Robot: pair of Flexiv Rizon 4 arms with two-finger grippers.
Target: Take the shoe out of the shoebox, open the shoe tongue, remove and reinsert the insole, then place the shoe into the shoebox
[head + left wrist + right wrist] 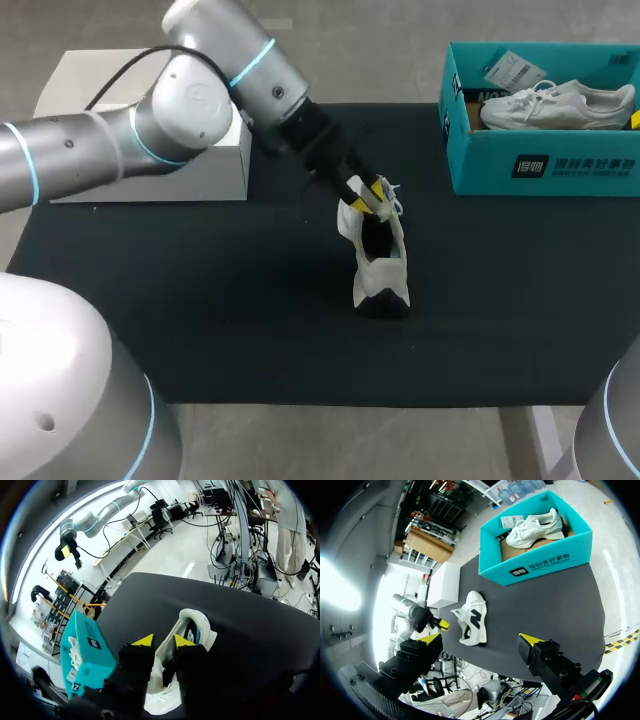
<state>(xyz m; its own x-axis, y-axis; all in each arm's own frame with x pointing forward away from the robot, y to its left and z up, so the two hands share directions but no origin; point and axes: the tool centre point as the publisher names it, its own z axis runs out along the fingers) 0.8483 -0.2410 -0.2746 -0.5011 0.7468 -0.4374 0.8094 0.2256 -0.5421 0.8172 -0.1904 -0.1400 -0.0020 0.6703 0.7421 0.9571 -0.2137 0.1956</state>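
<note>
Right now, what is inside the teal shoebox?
One white shoe lies in the shoebox, with a paper tag behind it. The box floor beneath the shoe is covered, so anything under it cannot be seen.

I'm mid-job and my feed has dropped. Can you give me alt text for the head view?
The left gripper, reaching in from the left, is partly open just above a white shoe that rests on the black mat. At the far right, a teal shoebox holds a second white shoe. A white box sits at the far left.
</note>
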